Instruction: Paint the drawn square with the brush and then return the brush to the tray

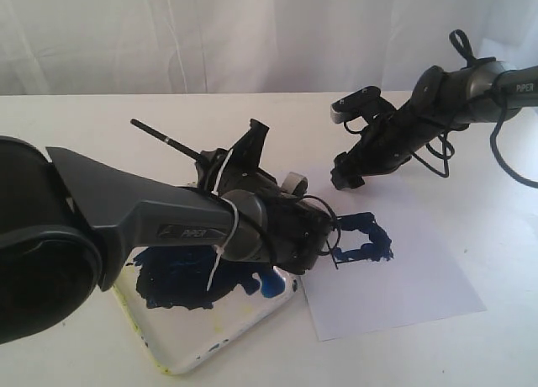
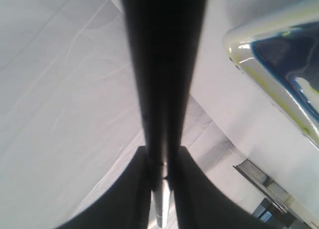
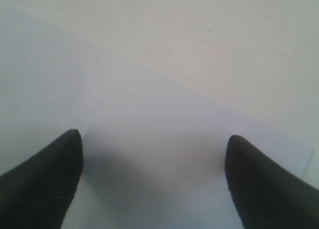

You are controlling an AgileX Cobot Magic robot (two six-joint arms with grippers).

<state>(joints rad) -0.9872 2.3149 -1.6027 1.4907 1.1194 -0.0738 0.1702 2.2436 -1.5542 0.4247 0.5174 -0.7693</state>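
left arm [image 1: 143, 214] stretched out, forearm near level | left gripper [image 2: 163, 89] pinched tight on the brush [image 1: 164, 138] | right arm [image 1: 471, 84] sloping down | right gripper [image 3: 152, 154] spread wide, holding nothing

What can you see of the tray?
The tray is a shallow square white dish with rounded corners, glossy like plastic or enamel, its rim stained yellowish. A big dark blue paint blotch covers most of its floor. It lies flat on the table, beside the paper sheet, partly hidden under the left arm.
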